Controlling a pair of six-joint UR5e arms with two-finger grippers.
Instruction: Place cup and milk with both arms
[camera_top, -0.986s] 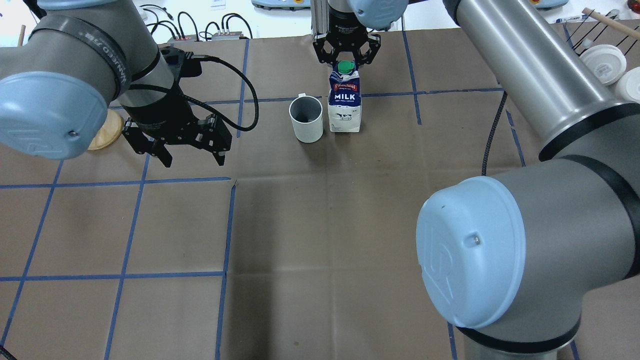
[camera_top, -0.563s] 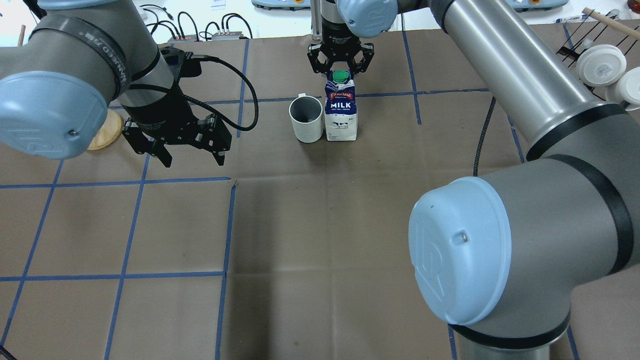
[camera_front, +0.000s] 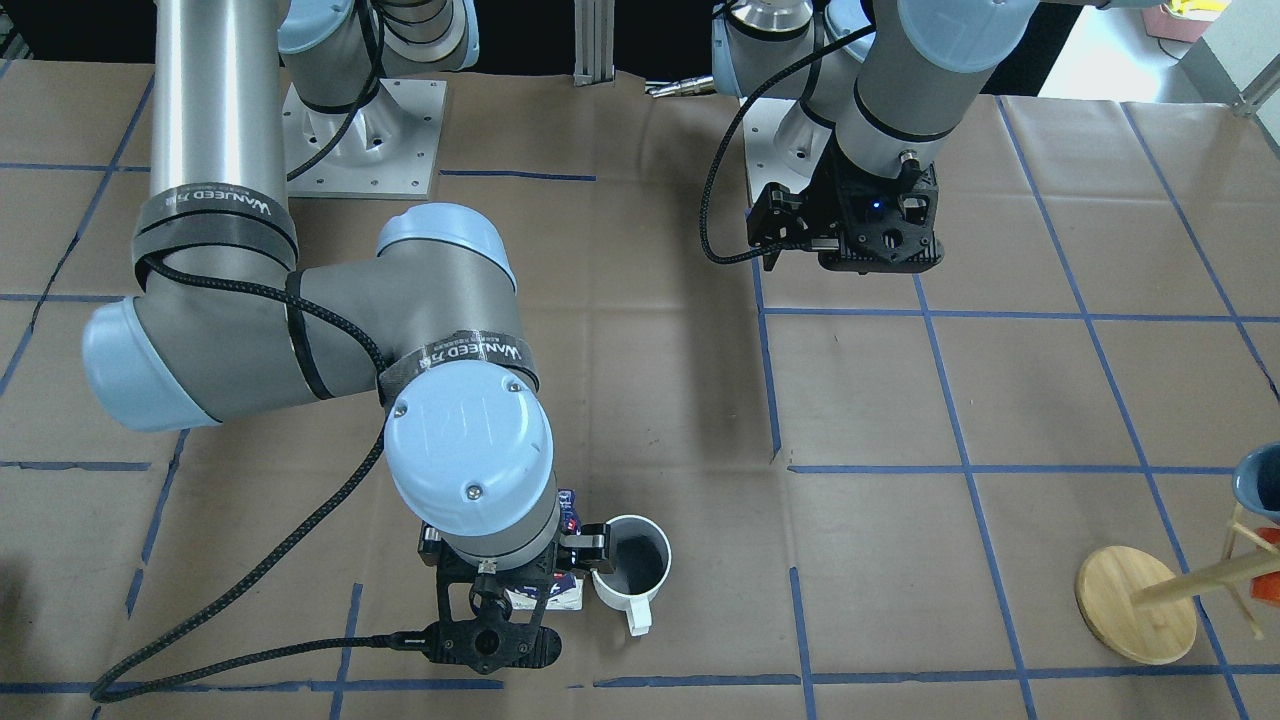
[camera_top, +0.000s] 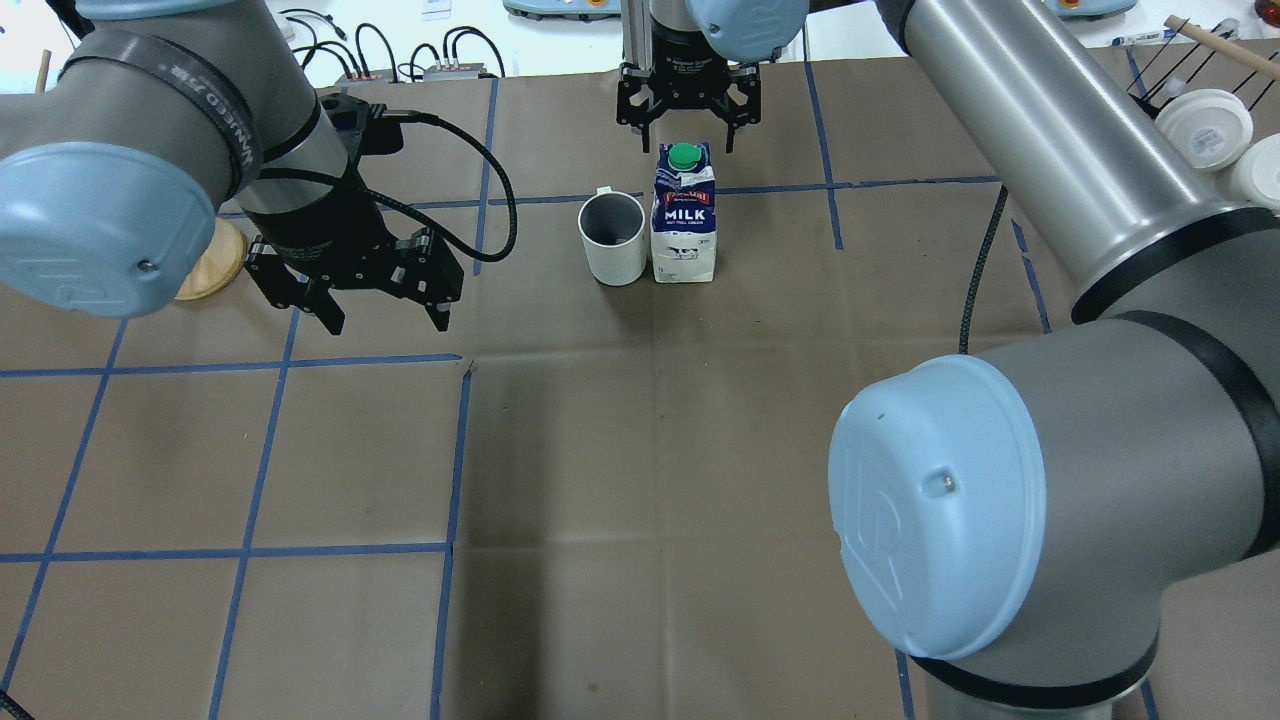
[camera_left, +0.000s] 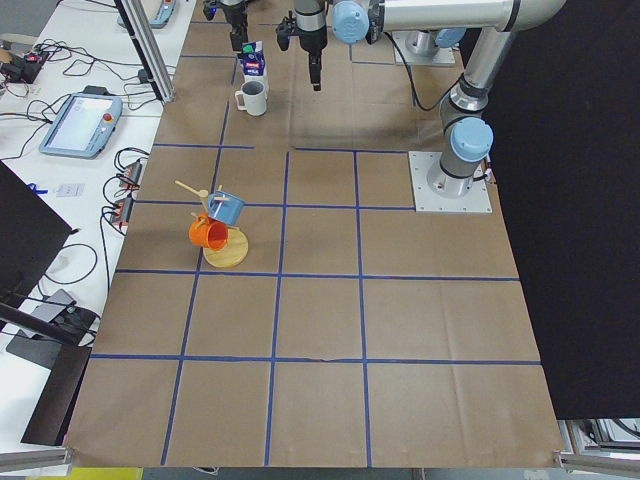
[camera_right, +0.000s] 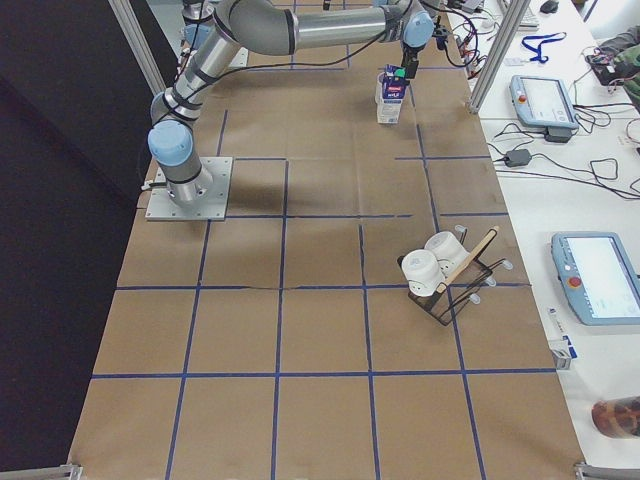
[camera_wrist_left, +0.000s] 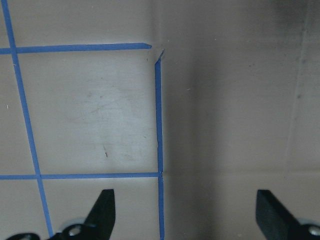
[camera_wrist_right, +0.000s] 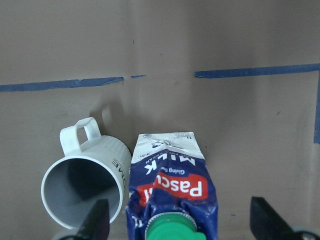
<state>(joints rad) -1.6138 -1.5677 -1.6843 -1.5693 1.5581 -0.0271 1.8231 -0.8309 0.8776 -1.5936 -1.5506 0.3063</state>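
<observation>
The milk (camera_top: 684, 215), a blue-and-white carton with a green cap, stands upright on the brown paper-covered table. It is close against the right side of the white cup (camera_top: 612, 238). My right gripper (camera_top: 687, 128) hangs open just above and behind the cap, holding nothing. In the right wrist view its fingers (camera_wrist_right: 97, 220) stand wide on either side of the milk (camera_wrist_right: 172, 192). My left gripper (camera_top: 388, 320) is open and empty, well to the left of the cup. Under it the left wrist view (camera_wrist_left: 187, 215) shows only bare paper.
Blue tape lines (camera_top: 455, 460) divide the table into squares. A wooden mug tree base (camera_top: 212, 260) sits in front and to the left of the left gripper, and its blue and orange mugs show in the exterior left view (camera_left: 212, 225). White cups on a rack (camera_top: 1210, 125) stand at the far right.
My right gripper carried the milk a little left to the cup's side, set it down, let go and rose off the cap. The left arm has not moved.
</observation>
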